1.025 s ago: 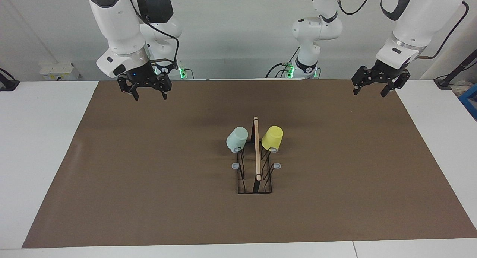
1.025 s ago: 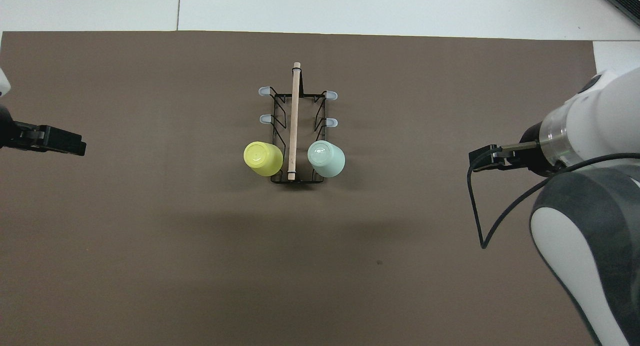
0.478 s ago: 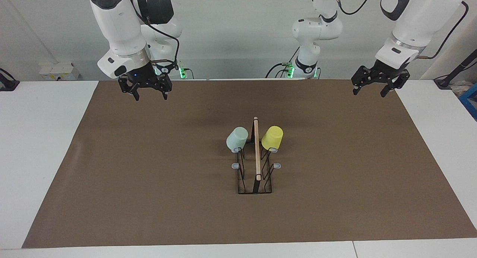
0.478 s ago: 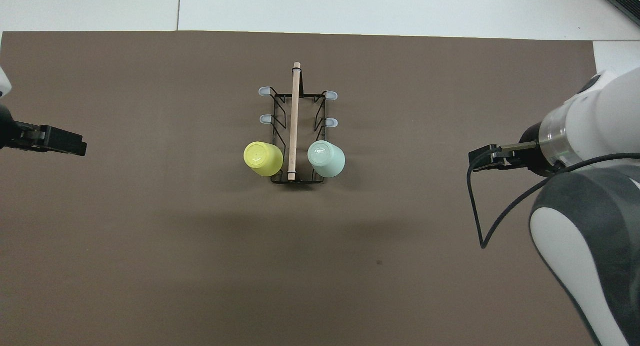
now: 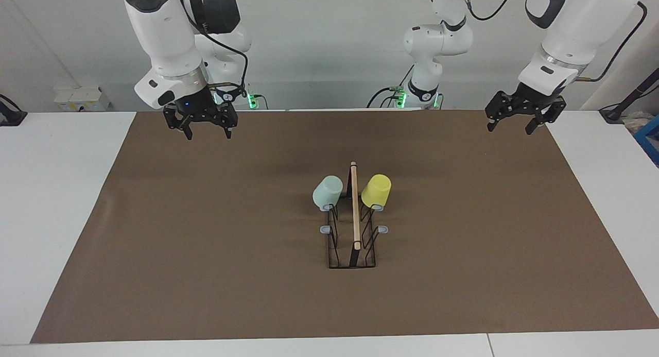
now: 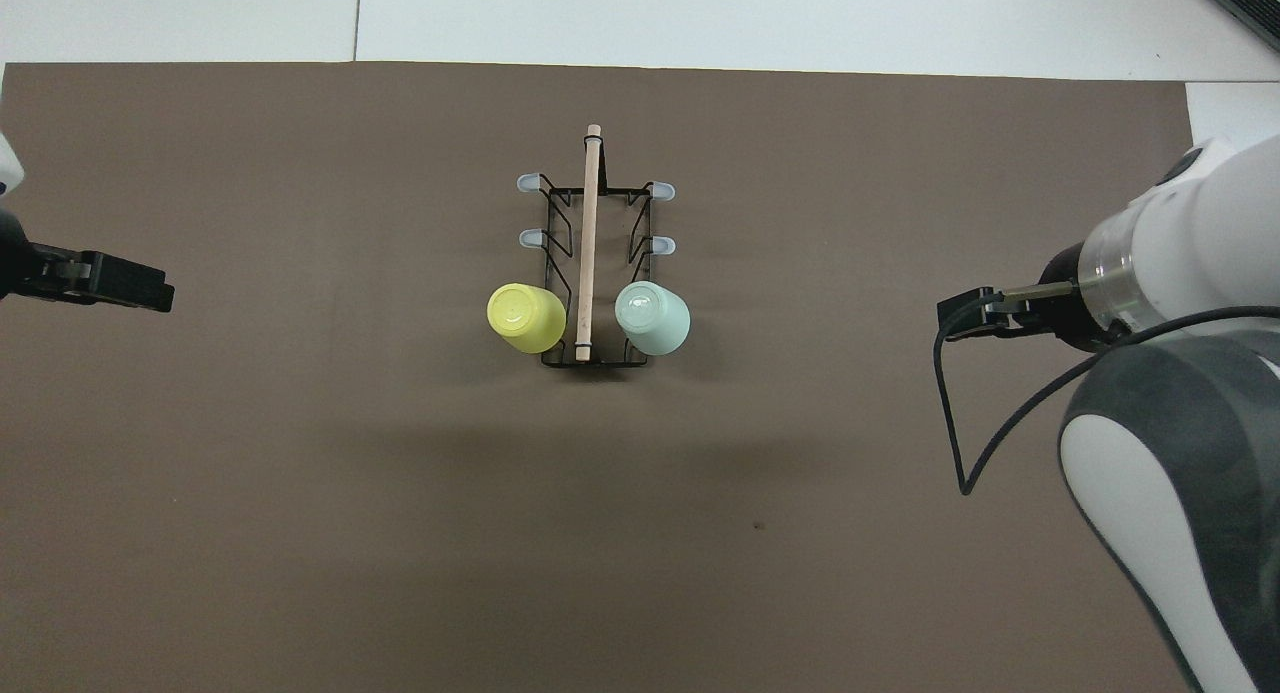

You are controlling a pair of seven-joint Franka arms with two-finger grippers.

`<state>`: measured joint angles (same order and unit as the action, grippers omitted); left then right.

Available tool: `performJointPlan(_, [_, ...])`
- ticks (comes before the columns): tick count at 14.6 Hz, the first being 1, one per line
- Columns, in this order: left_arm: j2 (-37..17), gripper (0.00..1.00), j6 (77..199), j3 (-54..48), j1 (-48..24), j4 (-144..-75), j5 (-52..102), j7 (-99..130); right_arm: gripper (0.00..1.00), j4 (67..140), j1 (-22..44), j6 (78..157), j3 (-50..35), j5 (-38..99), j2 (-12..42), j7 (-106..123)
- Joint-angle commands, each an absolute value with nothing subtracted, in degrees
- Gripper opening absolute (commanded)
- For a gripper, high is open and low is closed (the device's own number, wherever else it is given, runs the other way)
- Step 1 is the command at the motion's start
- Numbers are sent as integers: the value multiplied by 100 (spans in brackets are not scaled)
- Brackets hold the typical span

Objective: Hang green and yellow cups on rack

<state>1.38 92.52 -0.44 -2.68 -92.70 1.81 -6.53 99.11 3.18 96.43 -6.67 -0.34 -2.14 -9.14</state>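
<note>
The rack [image 5: 355,213] stands mid-table, a black wire frame with a wooden rod on top; it also shows in the overhead view [image 6: 589,233]. The pale green cup [image 5: 327,192] [image 6: 652,317] hangs upside down on the peg nearest the robots on the right arm's side. The yellow cup [image 5: 376,190] [image 6: 526,318] hangs upside down on the matching peg on the left arm's side. My right gripper [image 5: 207,135] is open and empty, raised over the mat's edge near its base. My left gripper [image 5: 509,130] is open and empty, raised over the mat's corner near its base.
A brown mat [image 5: 206,243] covers most of the white table [image 5: 51,192]. Several grey-tipped pegs [image 5: 325,229] on the rack carry nothing. A cable [image 6: 950,423] loops from the right arm's wrist.
</note>
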Motion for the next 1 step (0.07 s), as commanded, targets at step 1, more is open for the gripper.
performJointPlan(1, [246,100,9255,-35,-272,-9352,167,-703,100,10081,246,9782,-668,97,-316,-765])
